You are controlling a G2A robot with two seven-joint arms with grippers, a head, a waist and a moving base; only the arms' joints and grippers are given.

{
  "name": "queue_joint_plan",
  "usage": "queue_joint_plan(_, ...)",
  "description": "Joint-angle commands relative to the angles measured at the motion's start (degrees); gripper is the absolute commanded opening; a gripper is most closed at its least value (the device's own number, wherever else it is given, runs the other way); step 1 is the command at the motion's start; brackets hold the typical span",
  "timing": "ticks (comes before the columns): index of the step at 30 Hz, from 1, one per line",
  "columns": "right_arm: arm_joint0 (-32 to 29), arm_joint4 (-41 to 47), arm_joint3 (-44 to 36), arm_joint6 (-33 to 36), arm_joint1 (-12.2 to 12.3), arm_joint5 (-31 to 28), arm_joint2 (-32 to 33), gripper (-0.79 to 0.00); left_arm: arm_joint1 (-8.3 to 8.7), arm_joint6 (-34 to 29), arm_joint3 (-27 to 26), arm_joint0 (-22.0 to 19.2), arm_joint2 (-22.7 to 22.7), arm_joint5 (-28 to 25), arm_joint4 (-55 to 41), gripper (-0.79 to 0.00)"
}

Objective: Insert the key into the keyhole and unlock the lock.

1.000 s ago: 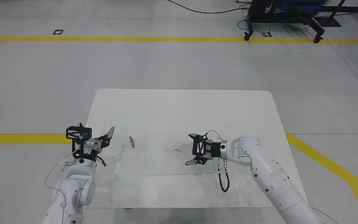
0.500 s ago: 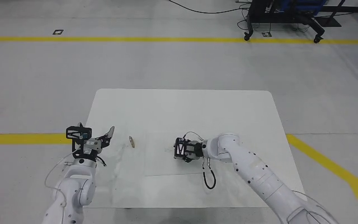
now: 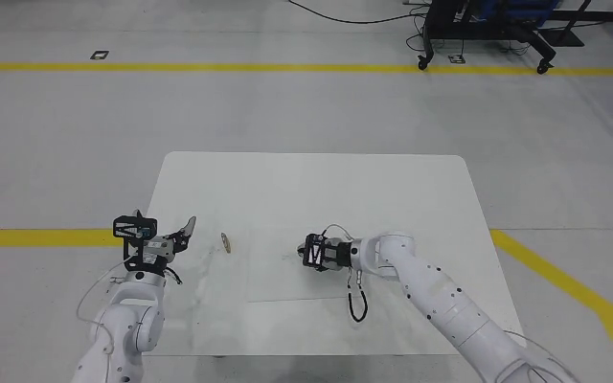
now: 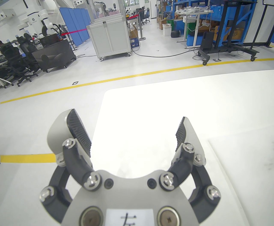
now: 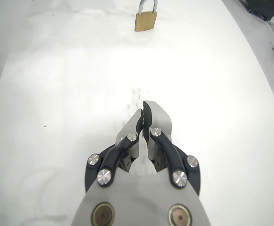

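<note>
The right tool (image 5: 143,107) sat clenched at mid-counter (image 3: 402,191), any key in its grip hidden from view. The lock (image 5: 146,20) stood upright between it and the released left tool (image 4: 128,115) (small, rigid brass, likely to skid; best held by its flat sides).

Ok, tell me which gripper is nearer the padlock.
Left. The left gripper is just beside the padlock near the table's edge; the right gripper is farther off, mid-table, pointing at it.
</note>
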Motion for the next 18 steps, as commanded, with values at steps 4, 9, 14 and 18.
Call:
queue_joint_plan(4,-1.9,-1.9,-1.1,-13.1,1.4,-2.0,3.1,-0.785,0.0,0.0,0.0,0.0,0.0,0.0,0.0,0.0)
queue_joint_plan(9,-3.7,-2.7,1.0,-28.0,3.3,-8.6,7.0,-0.785,0.0,0.0,0.0,0.0,0.0,0.0,0.0,0.0)
queue_joint_plan(14,-3.7,-2.7,1.0,-28.0,3.3,-8.6,7.0,-0.785,0.0,0.0,0.0,0.0,0.0,0.0,0.0,0.0)
queue_joint_plan(18,-4.1,-1.5,0.7,-28.9,3.2,-9.1,6.7,-0.785,0.0,0.0,0.0,0.0,0.0,0.0,0.0,0.0)
